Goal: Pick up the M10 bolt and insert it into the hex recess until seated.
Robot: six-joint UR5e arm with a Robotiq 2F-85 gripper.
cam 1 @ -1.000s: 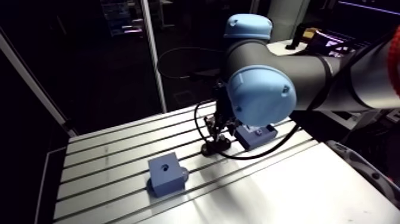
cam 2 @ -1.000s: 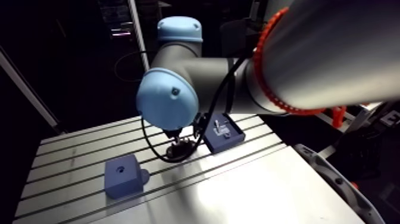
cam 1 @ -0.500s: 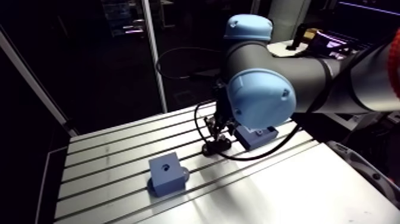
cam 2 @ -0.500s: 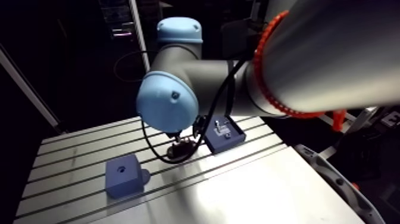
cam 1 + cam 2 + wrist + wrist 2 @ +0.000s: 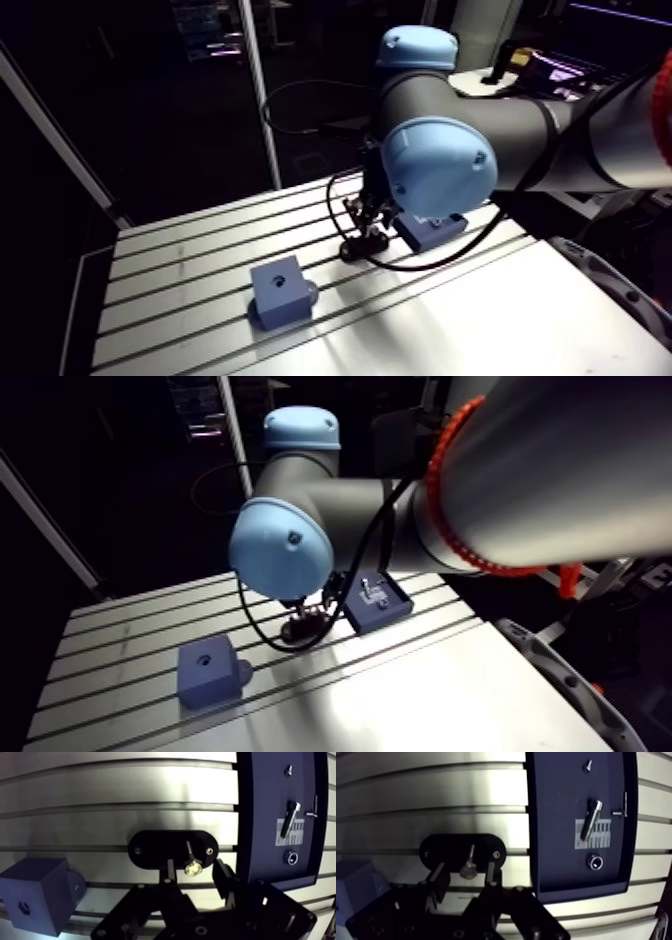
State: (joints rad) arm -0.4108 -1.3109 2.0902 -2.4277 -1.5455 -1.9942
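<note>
bolt (image 5: 190,863) with a pale, brassy head sits on a black oval holder (image 5: 150,849) that rests on the slotted aluminium table (image 5: 100,787). in the wrist view its thin shank points away from the gripper (image 5: 194,869) and its head is nearest the camera. the two dark fingers (image 5: 170,871) are spread, one on each side of the bolt head. a small gap seems to show on both sides, though the shadow there makes contact hard to rule out.

just beside the holder lies a flat dark blue tray (image 5: 260,827). on it are a larger socket-head bolt (image 5: 290,818) lying at a slant, a round socket (image 5: 290,857) nearer the gripper, and a small screw (image 5: 288,770) at the far end.

on the holder's other side, well apart from it, stands a blue cube (image 5: 37,894). a hex recess (image 5: 23,908) shows in the face turned to the camera, and a round stub sticks out of one side.

in the arm view the wrist comes down over the holder, between the cube and the tray.
</note>
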